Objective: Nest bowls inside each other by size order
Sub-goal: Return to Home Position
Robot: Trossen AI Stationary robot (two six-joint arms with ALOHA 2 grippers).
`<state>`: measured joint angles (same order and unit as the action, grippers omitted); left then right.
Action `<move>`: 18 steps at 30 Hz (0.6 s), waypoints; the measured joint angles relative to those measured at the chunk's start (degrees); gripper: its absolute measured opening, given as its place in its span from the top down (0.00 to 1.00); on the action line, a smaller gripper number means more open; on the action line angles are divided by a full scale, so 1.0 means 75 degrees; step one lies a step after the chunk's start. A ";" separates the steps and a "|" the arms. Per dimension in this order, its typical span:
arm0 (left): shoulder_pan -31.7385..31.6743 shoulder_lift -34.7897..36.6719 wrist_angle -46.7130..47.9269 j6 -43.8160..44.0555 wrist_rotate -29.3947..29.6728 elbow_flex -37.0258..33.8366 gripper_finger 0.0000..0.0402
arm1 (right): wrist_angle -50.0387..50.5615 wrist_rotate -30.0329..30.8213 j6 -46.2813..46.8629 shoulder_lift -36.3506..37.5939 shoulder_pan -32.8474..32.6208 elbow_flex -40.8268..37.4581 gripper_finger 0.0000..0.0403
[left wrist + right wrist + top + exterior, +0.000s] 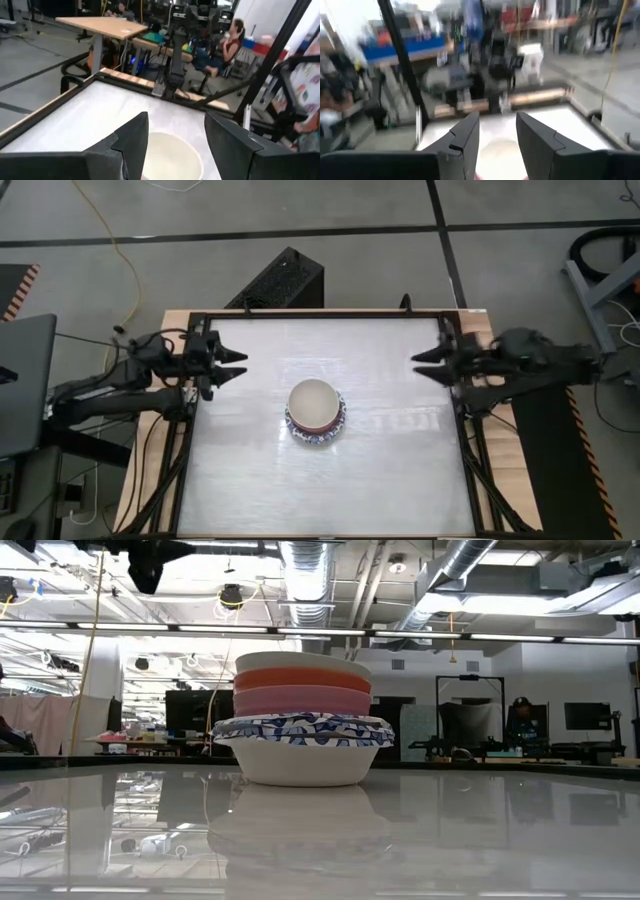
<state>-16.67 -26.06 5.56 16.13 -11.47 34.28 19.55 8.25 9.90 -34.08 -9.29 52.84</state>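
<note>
Desk (400, 480): pale, glossy; bears one stack at its middle.
Bowl stack (316, 412): patterned bowl (300, 730) lowest, then pink bowl (302, 700), orange bowl (302, 680), cream bowl (300, 660) topmost; widest underneath so each smaller one seats inside.
Left claw (243, 365): spread, empty, at left desk edge, well apart from stack.
Right claw (417, 365): spread, empty, at right edge.
Status: nesting appears complete; arms judged parked.

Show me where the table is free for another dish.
Tabletop is bare all round the central bowl stack: broad strips to each side, and the full width at the high view's bottom. Crowded only where the open left gripper and right gripper overhang the side edges.
</note>
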 joint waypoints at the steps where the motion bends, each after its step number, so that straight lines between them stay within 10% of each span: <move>1: 0.0000 0.0061 -0.0041 0.0101 0.0000 -0.0018 0.54 | -0.0112 0.0185 0.0007 0.0138 -0.0108 -0.0025 0.63; 18: -0.0003 0.0939 0.0969 0.0229 0.0571 -0.0028 0.54 | -0.1626 0.1285 -0.0085 0.3020 -0.0685 -0.3007 0.63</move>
<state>-16.69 -19.02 12.83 17.84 -7.19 34.06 7.35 17.89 9.26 -11.43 -14.43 30.29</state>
